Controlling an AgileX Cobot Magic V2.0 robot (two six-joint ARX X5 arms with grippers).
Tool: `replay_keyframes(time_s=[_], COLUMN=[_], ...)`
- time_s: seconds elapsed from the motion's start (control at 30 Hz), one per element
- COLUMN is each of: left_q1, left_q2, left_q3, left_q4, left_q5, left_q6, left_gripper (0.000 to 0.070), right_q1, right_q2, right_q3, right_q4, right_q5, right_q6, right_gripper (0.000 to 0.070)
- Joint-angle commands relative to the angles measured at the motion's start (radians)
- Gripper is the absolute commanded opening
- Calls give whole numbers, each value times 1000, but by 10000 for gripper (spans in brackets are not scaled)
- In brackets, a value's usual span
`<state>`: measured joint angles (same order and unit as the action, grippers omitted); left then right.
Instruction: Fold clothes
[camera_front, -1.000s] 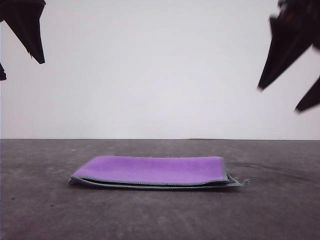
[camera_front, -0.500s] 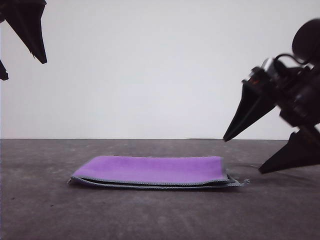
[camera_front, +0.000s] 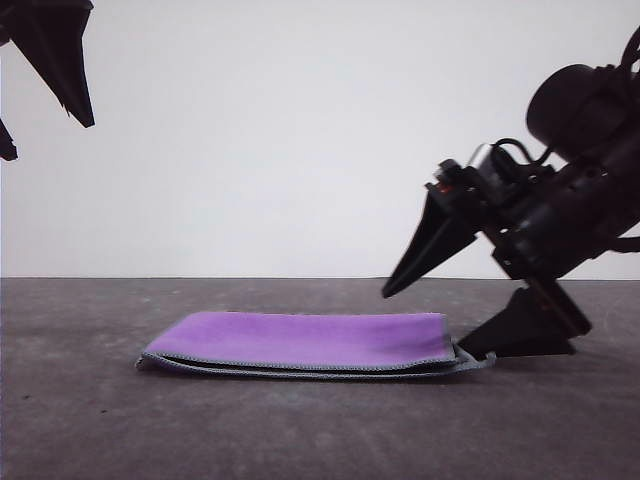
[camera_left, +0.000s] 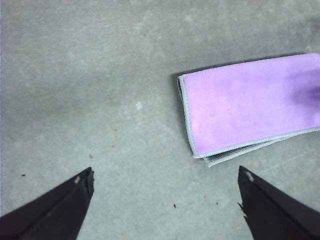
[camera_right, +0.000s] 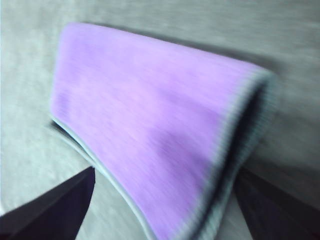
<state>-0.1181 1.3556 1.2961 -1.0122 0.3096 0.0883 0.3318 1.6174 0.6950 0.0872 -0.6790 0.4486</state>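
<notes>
Cloth lies folded flat on the grey bench, purple face up, grey hem along its edges, a darker layer showing underneath at the near edge. Position and shape unchanged across the last second.

Right gripper: jaws wide apart. A second ago it was high at the upper right of the front view; half a second ago lower, but off the cloth's right end. Now it has come down and inward. Lower finger rests on or just above the bench, its tip at the cloth's right end; cannot tell whether it touches. Upper finger points down-left, its tip over the right part of the cloth, clear of it. The cloth's right end sits between the two tips. Nothing gripped.

Right wrist view is motion-blurred: cloth close up, purple top, grey hem, its folded end opening between the two dark fingertips.

Left gripper: jaws wide, nothing held. It hangs high at the upper left of the front view, where it was in both earlier frames. In the left wrist view the cloth lies well beyond the fingertips, off toward one side, with bare bench between.
</notes>
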Motion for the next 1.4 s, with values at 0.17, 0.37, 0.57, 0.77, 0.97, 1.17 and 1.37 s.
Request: replay_keyframes(time_s=[0.17,0.37,0.57,0.77,0.97,1.17,1.37], left_q1=[-1,-1,-1,-1,-1,-1,-1], left_q2=[10,10,10,10,10,10,10], left_q3=[10,10,10,10,10,10,10], left_q4=[9,11,12,12,12,11,12], left_q5=[2,2,2,2,2,2,2], left_q6=[-3,-3,-3,-3,-3,-3,-3], left_gripper=[561,561,561,561,561,561,560], right_q1=[9,15,58,131,179,224,274], right_q2=[40,40,40,42,56,141,199], right_q3=[7,8,60,124,158,220,297], right_q4=[16,52,66,69,74,85,95], right_q5=[6,-15,-64,-20,25,17,-5], right_q6=[42,43,69,74,84,103,114], right_gripper=[227,5,5,5,5,5,5])
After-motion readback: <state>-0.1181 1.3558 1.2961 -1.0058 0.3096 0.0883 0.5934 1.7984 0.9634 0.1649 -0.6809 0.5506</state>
